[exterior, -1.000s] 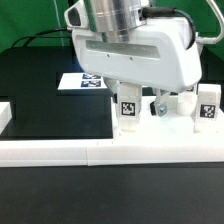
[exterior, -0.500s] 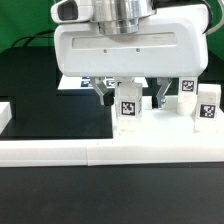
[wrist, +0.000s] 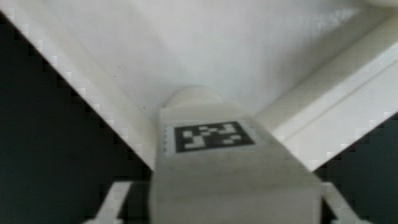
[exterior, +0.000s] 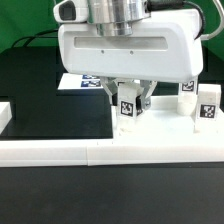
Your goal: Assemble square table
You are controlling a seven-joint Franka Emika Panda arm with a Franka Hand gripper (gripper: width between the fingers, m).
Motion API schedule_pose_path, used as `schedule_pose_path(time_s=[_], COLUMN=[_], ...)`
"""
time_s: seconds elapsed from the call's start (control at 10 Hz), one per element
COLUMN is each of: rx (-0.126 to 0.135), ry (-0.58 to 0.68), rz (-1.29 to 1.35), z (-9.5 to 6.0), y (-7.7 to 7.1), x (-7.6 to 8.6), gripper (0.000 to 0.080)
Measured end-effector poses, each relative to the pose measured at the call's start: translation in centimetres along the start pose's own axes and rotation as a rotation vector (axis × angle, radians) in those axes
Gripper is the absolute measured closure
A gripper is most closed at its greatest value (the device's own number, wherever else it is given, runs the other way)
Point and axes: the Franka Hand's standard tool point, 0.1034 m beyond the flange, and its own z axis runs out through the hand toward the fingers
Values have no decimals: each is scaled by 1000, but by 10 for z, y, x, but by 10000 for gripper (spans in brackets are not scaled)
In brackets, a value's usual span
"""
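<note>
A short white leg [exterior: 127, 108] with a black-and-white tag stands upright on the white square tabletop [exterior: 160, 138]. My gripper [exterior: 128, 100] comes down over it, one finger pressed to each side, shut on it. In the wrist view the same leg [wrist: 222, 150] fills the space between my fingers [wrist: 121, 200], with the tabletop [wrist: 214, 50] behind it. Two more tagged legs [exterior: 187, 95] [exterior: 207, 110] stand to the exterior view's right.
The marker board [exterior: 78, 82] lies on the black mat behind my hand. A long white rail [exterior: 55, 151] runs along the front, and a white block [exterior: 5, 112] sits at the exterior view's left edge.
My hand came in over the leg, then the fingers drew in from wide open onto its two sides. The leg has stayed where it stood.
</note>
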Motion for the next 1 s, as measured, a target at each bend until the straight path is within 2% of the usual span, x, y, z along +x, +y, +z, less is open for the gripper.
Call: schedule_pose_path(time_s=[0.1,0.3,0.5,0.7,0.8,0.9,1.0], rx=[4,68,114,115,116,121,101], ry=[1,-28,-95,-106,-101,-95,-70], rz=[113,556,782,827,753,605,411], z=[1,1,2,2,3,4,4], y=[2,10,11,10,10,6,-2], x=[3,8,7,6,5,0,-7], gripper=[500,500,499,499,404,265,186])
